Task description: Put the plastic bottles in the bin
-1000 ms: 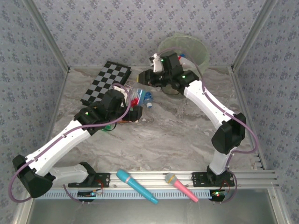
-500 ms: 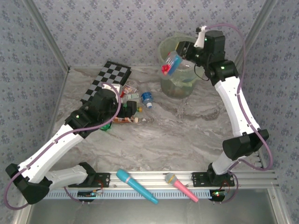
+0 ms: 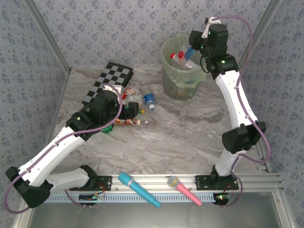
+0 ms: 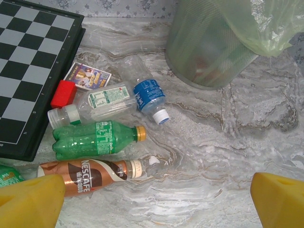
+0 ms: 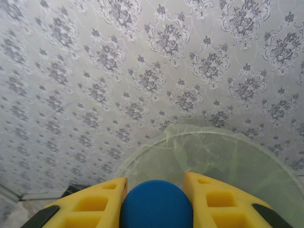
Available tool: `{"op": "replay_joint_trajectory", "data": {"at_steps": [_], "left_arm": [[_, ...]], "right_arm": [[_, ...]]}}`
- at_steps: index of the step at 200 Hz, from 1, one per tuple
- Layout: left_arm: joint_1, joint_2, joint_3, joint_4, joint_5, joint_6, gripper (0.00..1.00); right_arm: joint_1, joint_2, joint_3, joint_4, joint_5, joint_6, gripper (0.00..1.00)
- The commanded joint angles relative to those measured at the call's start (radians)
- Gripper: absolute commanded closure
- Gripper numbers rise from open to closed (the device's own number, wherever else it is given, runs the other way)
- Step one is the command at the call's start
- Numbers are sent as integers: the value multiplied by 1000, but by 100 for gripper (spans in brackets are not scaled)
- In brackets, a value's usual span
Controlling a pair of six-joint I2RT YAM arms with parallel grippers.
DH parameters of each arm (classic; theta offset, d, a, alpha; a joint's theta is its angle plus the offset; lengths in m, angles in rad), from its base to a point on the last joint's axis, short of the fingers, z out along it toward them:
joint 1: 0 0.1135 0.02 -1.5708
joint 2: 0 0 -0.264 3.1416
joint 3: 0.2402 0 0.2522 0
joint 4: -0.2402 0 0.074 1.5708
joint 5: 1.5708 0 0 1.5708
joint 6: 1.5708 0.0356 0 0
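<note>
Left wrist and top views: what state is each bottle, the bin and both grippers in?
Pale green translucent bin: upright, bottles inside.
Green plastic bottle: lying, capped.
Brown Nescafe bottle: lying, capped.
Clear white-capped bottle: lying, capped.
Blue-labelled bottle: lying, capped.
Left gripper: open.
Right gripper: shut on blue-ended bottle above bin.

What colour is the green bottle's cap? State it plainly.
Orange. The cap of the green bottle shows best in the left wrist view.

My right gripper [image 3: 191, 51] hangs above the bin [image 3: 172, 81], clamped on a bottle [image 5: 156, 206]; my left gripper [image 4: 156, 199] gapes wide, low, left of the bin.
</note>
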Motion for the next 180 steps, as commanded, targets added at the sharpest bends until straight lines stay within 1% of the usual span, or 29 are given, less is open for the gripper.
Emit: {"op": "replay_joint_trajectory", "data": {"at_steps": [1, 42, 63, 98, 146, 180], "left_arm": [[5, -9, 34, -11, -6, -14, 0], [9, -19, 31, -20, -14, -17, 0], [11, -24, 28, -22, -14, -19, 0], [19, -31, 17, -22, -12, -20, 0], [33, -33, 8, -15, 6, -19, 0], [40, -41, -6, -7, 14, -22, 0]], "right_arm": [[16, 75, 68, -4, 56, -88, 71], [66, 203, 174, -96, 51, -150, 71], [94, 237, 182, -133, 69, -175, 71], [121, 254, 147, -173, 87, -188, 70], [127, 248, 125, -219, 99, -186, 69], [123, 257, 151, -347, 107, -201, 68]]}}
